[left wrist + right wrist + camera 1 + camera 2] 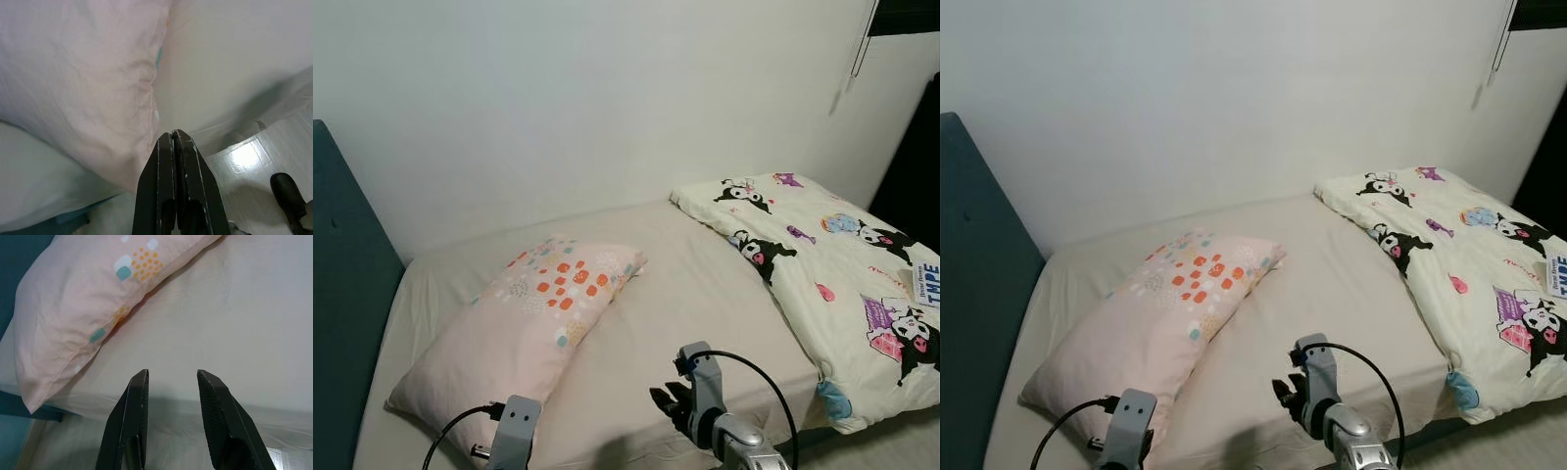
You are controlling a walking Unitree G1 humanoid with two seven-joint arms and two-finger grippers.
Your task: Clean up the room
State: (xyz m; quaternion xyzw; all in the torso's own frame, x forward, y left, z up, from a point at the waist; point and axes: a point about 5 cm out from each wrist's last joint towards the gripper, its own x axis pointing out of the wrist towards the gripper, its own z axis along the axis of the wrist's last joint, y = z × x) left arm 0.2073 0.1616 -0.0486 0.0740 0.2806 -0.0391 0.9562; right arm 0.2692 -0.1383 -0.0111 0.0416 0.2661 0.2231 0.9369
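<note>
Your left gripper (174, 139), fingers pressed together, and right gripper (172, 382), fingers spread, hover beside the skewed pillow (538, 318), likely readying to straighten it.

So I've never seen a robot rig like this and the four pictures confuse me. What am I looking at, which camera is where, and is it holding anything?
It is a walking humanoid robot tidying a bedroom. The two wide pictures come from its head, looking down at a bed. On it lie a pink pillow with coloured dots near the teal headboard, and a cartoon-print blanket spread at the far end. The two close pictures come from cameras on its wrists, looking along black fingers. The left gripper is shut, empty, by the pillow's edge. The right gripper is open over the bed's near edge. Nothing is held.
</note>
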